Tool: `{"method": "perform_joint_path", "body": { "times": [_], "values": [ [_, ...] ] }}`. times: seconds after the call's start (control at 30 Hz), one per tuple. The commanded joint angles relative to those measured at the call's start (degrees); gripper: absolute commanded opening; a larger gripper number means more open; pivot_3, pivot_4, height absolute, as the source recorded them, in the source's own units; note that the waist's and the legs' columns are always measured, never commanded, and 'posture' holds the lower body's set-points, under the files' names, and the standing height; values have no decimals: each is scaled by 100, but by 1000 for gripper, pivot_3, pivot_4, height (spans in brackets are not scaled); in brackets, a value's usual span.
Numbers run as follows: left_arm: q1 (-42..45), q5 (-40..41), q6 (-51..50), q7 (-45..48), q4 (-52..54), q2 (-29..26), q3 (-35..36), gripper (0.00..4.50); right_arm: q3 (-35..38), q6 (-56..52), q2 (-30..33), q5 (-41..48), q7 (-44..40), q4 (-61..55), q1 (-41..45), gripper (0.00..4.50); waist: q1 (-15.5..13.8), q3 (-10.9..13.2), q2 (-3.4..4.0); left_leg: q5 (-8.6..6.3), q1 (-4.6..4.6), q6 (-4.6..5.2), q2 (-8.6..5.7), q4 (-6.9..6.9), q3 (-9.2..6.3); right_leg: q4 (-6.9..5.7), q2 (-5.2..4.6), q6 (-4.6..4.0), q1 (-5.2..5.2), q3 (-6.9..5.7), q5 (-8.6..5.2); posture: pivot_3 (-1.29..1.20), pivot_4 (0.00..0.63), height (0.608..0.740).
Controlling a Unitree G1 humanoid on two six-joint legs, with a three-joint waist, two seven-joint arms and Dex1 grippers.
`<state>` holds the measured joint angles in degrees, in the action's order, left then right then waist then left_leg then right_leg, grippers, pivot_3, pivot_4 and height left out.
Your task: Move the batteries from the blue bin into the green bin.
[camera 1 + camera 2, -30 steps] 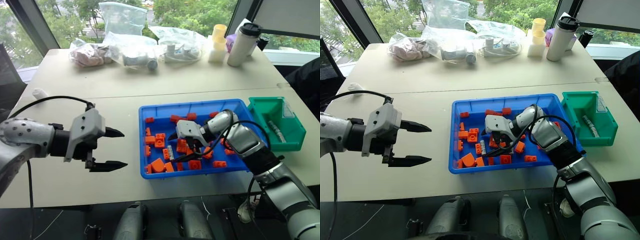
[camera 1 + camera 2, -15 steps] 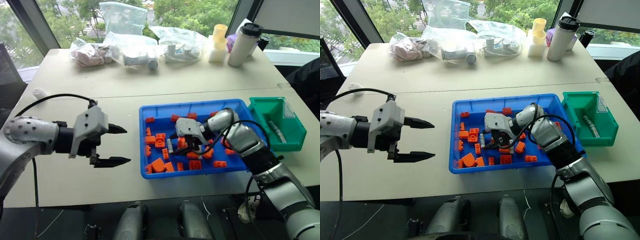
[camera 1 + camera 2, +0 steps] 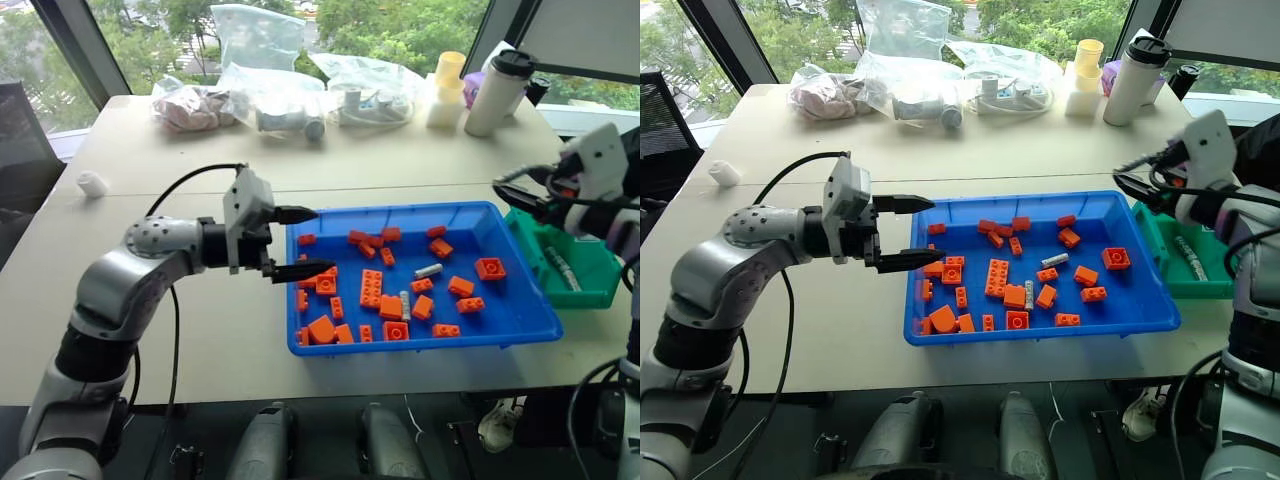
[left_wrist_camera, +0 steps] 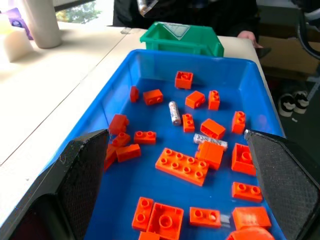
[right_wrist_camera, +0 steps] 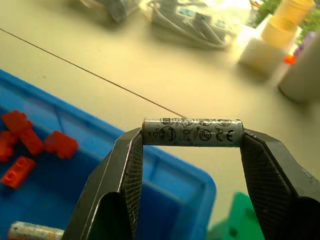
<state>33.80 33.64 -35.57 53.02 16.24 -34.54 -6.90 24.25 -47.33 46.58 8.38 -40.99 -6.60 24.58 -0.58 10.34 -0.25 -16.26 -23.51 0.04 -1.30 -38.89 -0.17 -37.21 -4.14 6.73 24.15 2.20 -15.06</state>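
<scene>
The battery (image 5: pixel 193 132) held endwise between the right gripper's (image 5: pixel 192 150) fingers carries a row of small dark printed marks along its side. At the end of the row the letters "CE" can be read. The marks before it are round certification-type symbols, too small to make out. A second battery (image 4: pixel 210 141) lying among the bricks in the blue bin (image 4: pixel 150 57) has dark print on its wrapper, but none of it is legible. No other writing, brand or number can be read on the bins, the cups or the bags.
</scene>
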Motion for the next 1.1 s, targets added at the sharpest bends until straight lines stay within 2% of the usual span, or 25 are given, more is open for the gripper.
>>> {"method": "perform_joint_path", "body": {
  "times": [0.03,0.13,0.33,0.4,0.43,0.47,0.5,0.63,0.73,0.93,1.1],
  "values": [
    [213,-202,312,72,-169,212,-101,4500,362,94,144,-190,546,-192,-277,2216,50,-2,4,0,0,0,1,-2,5,0,3,0,1,6,0,0,150,740],
    [250,-339,417,104,-296,331,-175,4500,427,-139,96,-134,816,-271,-418,2216,143,-3,6,0,3,1,7,-2,7,-4,8,0,3,10,0,0,150,740],
    [254,-393,456,210,-357,404,-162,4500,477,-455,-23,-21,1291,-53,-302,2216,135,-3,6,0,3,1,13,-3,5,-3,18,1,2,15,0,0,150,740],
    [264,-397,450,232,-346,414,-160,4500,460,-488,-52,12,1406,26,-253,3298,123,-3,6,-1,3,1,13,-5,5,-3,18,1,2,17,0,0,150,740],
    [267,-394,438,235,-327,420,-157,4500,444,-480,-53,29,1442,46,-250,3558,113,-3,6,-1,3,1,12,-5,5,-3,18,1,2,17,0,0,150,740],
    [277,-390,424,238,-311,425,-154,4500,424,-463,-60,41,1489,66,-230,4148,112,-3,6,-1,2,1,12,-6,4,-3,18,0,1,17,0,0,150,740],
    [285,-390,417,238,-302,430,-151,4500,393,-443,-51,37,1532,80,-216,4483,113,-3,6,-1,2,2,11,-7,4,-2,17,1,0,17,0,0,150,740],
    [313,-396,410,237,-282,434,-134,4500,358,-310,-2,96,1627,117,-73,4483,128,-3,6,-1,2,2,12,-7,4,-2,18,1,-1,17,0,0,150,740],
    [295,-378,369,262,-209,399,-127,4500,299,-181,31,370,1359,-81,61,4483,130,-3,6,-1,2,2,14,-7,2,-2,21,1,0,17,0,0,150,740],
    [187,-250,95,688,208,-40,-198,4500,-301,-245,403,1361,-158,-1216,-373,4483,140,-3,7,-3,2,5,21,-6,-3,-2,30,1,0,18,0,0,150,740],
    [171,-354,1,992,498,-568,-280,4500,-1183,7,984,1658,-1245,-1647,-753,4483,118,-2,5,-5,3,9,20,-13,-6,4,29,1,-10,18,0,0,150,740]
  ]
}}
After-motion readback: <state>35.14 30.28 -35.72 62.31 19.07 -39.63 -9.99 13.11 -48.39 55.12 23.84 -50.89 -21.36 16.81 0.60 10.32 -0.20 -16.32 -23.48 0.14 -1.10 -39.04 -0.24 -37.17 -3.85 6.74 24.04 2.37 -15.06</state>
